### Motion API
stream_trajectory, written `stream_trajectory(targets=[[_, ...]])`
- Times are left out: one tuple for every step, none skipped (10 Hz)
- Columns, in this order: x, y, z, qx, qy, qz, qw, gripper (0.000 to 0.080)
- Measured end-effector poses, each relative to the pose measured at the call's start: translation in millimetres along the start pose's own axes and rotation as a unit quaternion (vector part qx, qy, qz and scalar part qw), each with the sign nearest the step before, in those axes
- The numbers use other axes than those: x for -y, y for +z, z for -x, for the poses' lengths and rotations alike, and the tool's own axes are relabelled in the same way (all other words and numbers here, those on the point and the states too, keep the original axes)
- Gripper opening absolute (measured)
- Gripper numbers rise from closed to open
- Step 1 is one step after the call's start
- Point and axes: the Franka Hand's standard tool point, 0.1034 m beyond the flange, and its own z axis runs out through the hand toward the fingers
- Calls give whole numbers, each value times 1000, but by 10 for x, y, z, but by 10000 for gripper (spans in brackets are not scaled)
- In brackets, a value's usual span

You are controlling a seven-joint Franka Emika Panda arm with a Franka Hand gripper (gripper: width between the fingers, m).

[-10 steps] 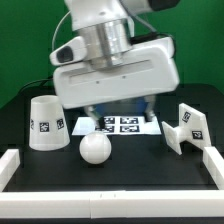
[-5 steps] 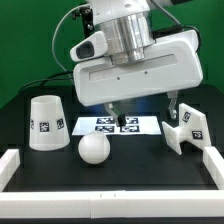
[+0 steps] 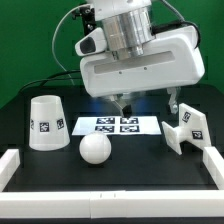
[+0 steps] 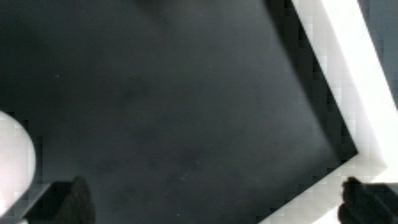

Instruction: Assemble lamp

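Note:
The white cone shade (image 3: 43,122) stands on the black table at the exterior view's left, with a tag on its side. The white ball bulb (image 3: 95,150) lies in front of the marker board (image 3: 118,125). The angular white base (image 3: 186,128) stands at the exterior view's right, with tags on it. My gripper (image 3: 150,105) hangs open and empty above the table, in front of the marker board and beside the base, touching nothing. In the wrist view the gripper (image 4: 214,205) has its dark fingertips (image 4: 64,202) wide apart over bare black table.
A low white wall (image 3: 110,190) runs along the table's front and up both sides. In the wrist view a white strip (image 4: 342,70) crosses one side, and a white shape (image 4: 9,150) shows at the opposite edge; I cannot tell what it is.
My gripper has moved toward the exterior view's right and risen a little, away from the shade and bulb and closer to the base. The lamp parts have not moved.

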Motion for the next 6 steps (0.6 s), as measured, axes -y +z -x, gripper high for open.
stream_trajectory(targets=[[0,3,1,0,-12,1,1000,699],[4,6,4,0,-12,1,1000,699],[-1,7,2,0,-27,2,1000,699],[-1,8,2,1,-52,0,999,699],[-2,10,4,1,-28,0,1000,699],[-49,18,25,13,1,-2,1000,699]])
